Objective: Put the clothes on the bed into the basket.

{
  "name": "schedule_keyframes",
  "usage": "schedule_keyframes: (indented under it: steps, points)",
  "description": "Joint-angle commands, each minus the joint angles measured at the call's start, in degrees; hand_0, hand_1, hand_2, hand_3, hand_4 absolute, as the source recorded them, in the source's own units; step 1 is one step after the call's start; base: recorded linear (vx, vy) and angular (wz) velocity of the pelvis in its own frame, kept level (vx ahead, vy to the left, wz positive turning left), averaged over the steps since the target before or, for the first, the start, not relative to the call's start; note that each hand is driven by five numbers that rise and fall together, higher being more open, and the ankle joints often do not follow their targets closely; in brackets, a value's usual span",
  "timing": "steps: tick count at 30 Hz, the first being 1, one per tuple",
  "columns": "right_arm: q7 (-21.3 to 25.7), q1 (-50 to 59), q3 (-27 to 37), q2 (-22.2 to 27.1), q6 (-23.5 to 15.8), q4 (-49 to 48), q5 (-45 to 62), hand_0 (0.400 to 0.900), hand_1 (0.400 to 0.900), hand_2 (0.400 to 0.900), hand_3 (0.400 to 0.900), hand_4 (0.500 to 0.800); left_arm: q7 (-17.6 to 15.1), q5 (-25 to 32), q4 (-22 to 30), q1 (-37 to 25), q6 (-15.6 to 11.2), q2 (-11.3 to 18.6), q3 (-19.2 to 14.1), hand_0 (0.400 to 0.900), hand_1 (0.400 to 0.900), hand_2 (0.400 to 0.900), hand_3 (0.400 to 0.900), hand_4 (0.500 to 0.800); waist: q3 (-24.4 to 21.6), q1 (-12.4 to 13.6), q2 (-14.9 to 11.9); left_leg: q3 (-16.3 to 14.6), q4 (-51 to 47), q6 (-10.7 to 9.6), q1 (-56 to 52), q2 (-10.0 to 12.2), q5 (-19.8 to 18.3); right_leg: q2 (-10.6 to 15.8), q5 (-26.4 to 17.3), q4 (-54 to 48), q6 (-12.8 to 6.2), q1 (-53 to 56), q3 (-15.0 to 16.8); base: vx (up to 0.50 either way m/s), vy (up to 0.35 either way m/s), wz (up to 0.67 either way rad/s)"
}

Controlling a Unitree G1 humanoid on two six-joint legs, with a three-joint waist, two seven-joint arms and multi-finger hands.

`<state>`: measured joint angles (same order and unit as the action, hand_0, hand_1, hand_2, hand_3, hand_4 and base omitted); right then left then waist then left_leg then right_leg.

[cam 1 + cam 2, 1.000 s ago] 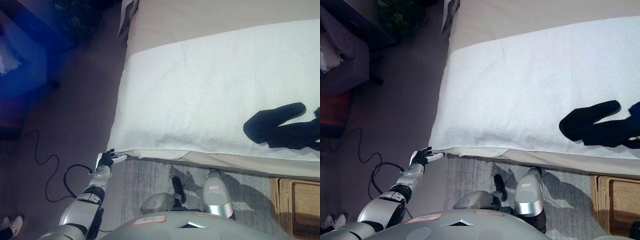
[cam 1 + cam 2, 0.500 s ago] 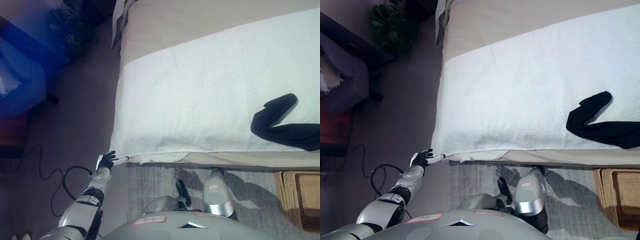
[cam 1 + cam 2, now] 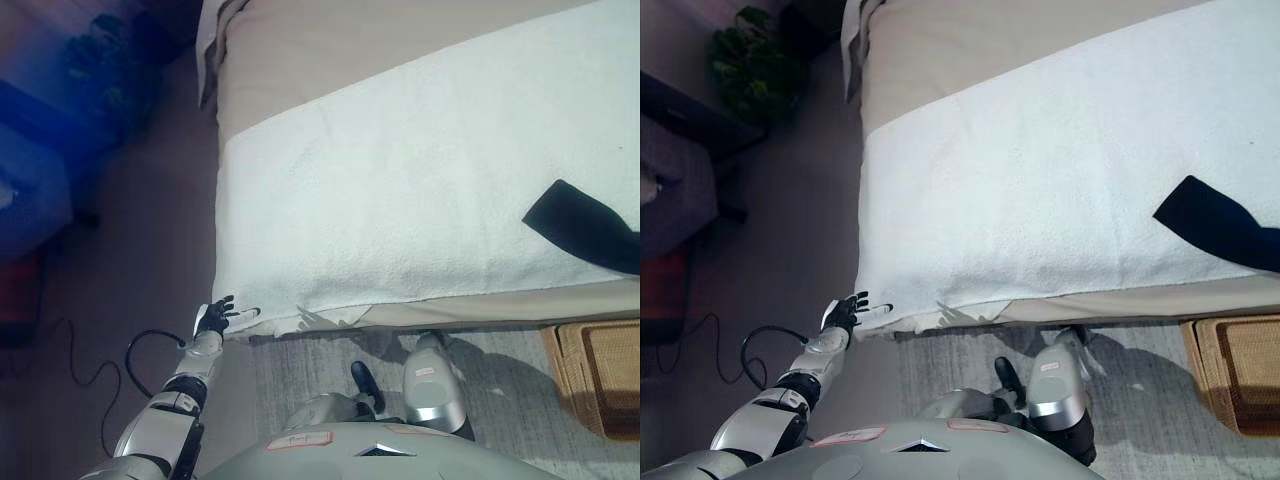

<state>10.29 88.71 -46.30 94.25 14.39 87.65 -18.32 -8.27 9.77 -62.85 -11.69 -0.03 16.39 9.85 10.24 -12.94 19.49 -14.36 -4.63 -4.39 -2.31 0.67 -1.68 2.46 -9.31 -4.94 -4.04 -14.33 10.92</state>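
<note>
There's the dark garment [image 3: 585, 225], being lifted off the white blanket [image 3: 420, 190] by the right hand, out of view, near the bed's right side, its far end cut off by the view's right edge, its pointed end aimed toward the middle of the bed. It is a little back from the blanket's near edge. The whole left and middle stretch of blanket around it lies open. Beyond the blanket, a tan sheet [image 3: 340, 45] covers the bed up to its far edge.

Down on the floor, just off the bed's near edge at the right, a wicker basket [image 3: 1232, 372] sits on a grey rug [image 3: 1140, 395], partly cut by the frame, well apart from the garment above.

Over at the bed's near-left corner, the left hand [image 3: 214, 318] hovers with fingers spread wide, holding nothing, fingertips right at the blanket's hanging corner. The right hand does not show. Left of the bed the floor runs open to a potted plant [image 3: 745, 65] and dark furniture [image 3: 675, 180].
</note>
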Motion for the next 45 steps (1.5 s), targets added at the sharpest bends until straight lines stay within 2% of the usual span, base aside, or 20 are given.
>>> schedule_keyframes:
  steps: [1,8,9,10,13,19,24,25,27,29,33,35,36,38,39,42,45]
  points:
    - [2.2,-4.0,-6.3,4.4,-0.2,-2.7,-4.0,0.400,0.400,0.400,0.400,0.500,-1.9,-1.8,-1.3,-0.5,-1.7,9.5,-2.1,0.900,0.900,0.900,0.900,0.800,-4.3,-3.8,-3.4,0.7,4.8,-2.8,-2.3,-0.2,7.4,-3.7,6.7,-0.1,-1.51,6.3,1.0,0.00,-0.031,-0.11]
    - [1.3,-9.5,-1.0,4.5,-0.3,-4.4,-3.3,0.400,0.400,0.400,0.400,0.500,-1.9,-1.5,-1.2,-0.1,-1.7,9.2,-2.1,0.900,0.900,0.900,0.900,0.800,-4.3,-4.1,-3.1,0.2,4.6,-2.7,-3.0,0.0,7.9,-4.0,7.0,-0.1,-1.25,6.7,1.6,-0.01,-0.012,-0.05]
    - [0.5,-11.0,0.5,3.8,-1.4,-5.0,-1.7,0.900,0.900,0.900,0.900,0.800,-1.6,-1.3,-0.7,0.3,-1.8,9.0,-2.4,0.900,0.900,0.900,0.900,0.800,-4.3,-4.0,-2.8,0.1,4.8,-2.7,-3.0,0.0,8.0,-4.0,7.0,-0.1,-1.31,6.7,1.7,-0.02,-0.015,-0.05]
    - [-2.0,-14.3,3.1,2.6,-2.5,-4.7,-0.1,0.900,0.900,0.900,0.900,0.800,-1.3,-1.3,-0.6,0.2,-1.7,8.7,-2.5,0.900,0.900,0.900,0.900,0.800,-4.1,-4.3,-2.4,0.2,4.9,-2.7,-3.2,0.0,8.0,-4.1,7.2,-0.1,-1.24,6.9,1.5,-0.02,-0.025,-0.05]
    - [-2.1,-18.0,8.0,1.5,-2.6,-4.1,1.8,0.900,0.900,0.900,0.900,0.800,-0.1,-1.2,-0.9,-0.1,-1.3,9.6,-1.4,0.900,0.900,0.900,0.900,0.800,-4.3,-3.2,-3.7,-0.1,5.3,-2.8,-2.9,0.1,8.3,-4.2,7.1,-0.1,-1.08,6.8,1.7,-0.02,-0.012,-0.04]
    - [-3.7,-18.9,9.1,-0.5,-3.0,-3.4,3.0,0.900,0.900,0.900,0.900,0.800,1.2,0.7,-2.4,1.5,-1.2,7.2,-1.2,0.900,0.900,0.900,0.900,0.800,-4.2,-2.0,-3.4,0.3,4.9,-2.7,-2.9,0.0,8.3,-4.0,7.3,-0.1,-0.99,6.8,1.5,-0.02,-0.009,0.03]
    - [-4.3,-20.0,10.2,-3.3,-4.5,-5.4,5.1,0.900,0.900,0.900,0.900,0.800,1.7,0.7,-3.2,2.4,-1.3,6.7,-1.4,0.900,0.900,0.900,0.900,0.800,-3.9,-1.0,-3.0,0.5,5.1,-2.5,-2.7,-0.2,8.2,-3.7,7.2,-0.1,-1.00,6.7,1.4,0.00,0.001,-0.03]
    - [-6.2,-22.6,12.5,-5.9,-6.1,-9.4,8.8,0.900,0.900,0.900,0.900,0.800,2.0,1.1,-3.1,2.6,-1.4,6.6,-2.0,0.900,0.900,0.900,0.900,0.800,-3.5,-1.1,-2.9,0.5,5.1,-2.3,-2.6,-0.3,7.7,-3.9,6.9,-0.1,-1.04,6.5,1.8,-0.01,0.006,-0.18]
    - [-5.5,-24.7,14.7,-6.8,-6.9,-12.5,10.3,0.900,0.900,0.900,0.900,0.800,1.9,1.3,-3.1,2.1,-1.5,7.0,-2.2,0.900,0.900,0.900,0.900,0.800,-3.4,-0.9,-3.1,0.1,5.1,-2.3,-2.5,-0.3,7.5,-4.0,6.7,-0.1,-1.12,6.2,2.2,-0.01,-0.007,-0.20]
    - [-6.7,-34.1,22.3,-11.1,-9.7,-14.4,15.6,0.900,0.900,0.900,0.900,0.800,2.2,1.6,-3.2,1.3,-1.7,6.6,-2.7,0.900,0.900,0.900,0.900,0.800,-3.2,-1.1,-3.1,-0.1,5.1,-2.2,-2.5,-0.2,7.0,-4.1,6.2,-0.1,-1.35,5.8,2.5,-0.03,-0.024,-0.08]
    - [-7.7,-46.5,31.4,-16.2,-11.4,-19.4,18.4,0.900,0.900,0.900,0.900,0.800,2.4,2.2,-3.3,1.0,-1.8,6.6,-3.4,0.900,0.900,0.900,0.900,0.800,-3.0,-1.0,-4.0,-0.2,5.0,-1.8,-2.7,0.0,5.3,-3.9,6.4,-0.1,-1.32,6.0,2.2,-0.04,-0.001,0.08]
    - [-7.3,-58.0,40.4,-20.8,-13.6,-28.5,22.0,0.900,0.900,0.900,0.900,0.800,2.8,2.5,-1.7,2.1,-2.2,6.7,-4.5,0.900,0.900,0.900,0.900,0.800,-2.5,-1.5,-4.5,0.1,5.3,-1.6,-3.0,0.1,4.2,-3.7,6.4,-0.1,-1.25,6.6,1.8,-0.07,0.013,0.19]
    - [-6.3,-64.5,46.1,-24.7,-15.1,-33.0,24.7,0.900,0.900,0.900,0.900,0.800,2.8,2.8,-0.8,3.1,-2.5,6.0,-4.9,0.900,0.900,0.900,0.900,0.800,-2.3,-1.6,-4.7,0.1,5.5,-1.4,-3.1,0.1,3.7,-3.5,6.3,-0.1,-1.18,6.7,1.5,-0.08,-0.006,0.30]
    - [-7.0,-73.9,52.4,-30.6,-16.7,-40.2,26.1,0.900,0.900,0.900,0.900,0.800,2.8,2.7,1.4,4.7,-2.7,5.7,-5.7,0.900,0.900,0.900,0.900,0.800,-2.3,-1.1,-5.6,0.4,5.9,-1.1,-3.3,0.2,2.5,-3.3,6.4,-0.1,-1.09,7.2,0.6,-0.10,-0.019,0.46]
    - [-6.7,-77.7,53.6,-35.9,-17.9,-42.7,27.8,0.900,0.900,0.900,0.900,0.800,2.9,2.6,2.1,5.4,-3.2,5.3,-5.9,0.900,0.900,0.900,0.900,0.800,-2.1,-0.9,-6.3,0.5,6.2,-1.0,-3.3,0.5,1.9,-2.9,6.1,-0.1,-0.95,7.5,-0.3,-0.13,-0.051,0.59]
    - [-5.9,-82.6,53.8,-46.9,-19.2,-43.1,29.9,0.900,0.900,0.900,0.900,0.800,2.6,0.8,2.0,5.9,-3.3,3.9,-5.4,0.900,0.900,0.900,0.900,0.800,-2.6,0.1,-8.5,0.5,6.4,-0.8,-3.6,1.3,1.1,-2.1,6.2,-0.1,-0.60,8.5,-3.4,-0.12,-0.037,0.71]
    - [-4.7,-86.4,51.4,-55.9,-20.3,-45.5,29.7,0.900,0.900,0.900,0.900,0.800,1.3,-1.4,2.9,6.6,-3.1,2.4,-4.5,0.900,0.900,0.900,0.900,0.800,-3.0,0.6,-10.2,-0.7,5.2,-0.7,-4.6,2.2,0.3,-1.4,6.7,-0.1,-0.51,9.9,-6.3,-0.09,0.023,0.64]
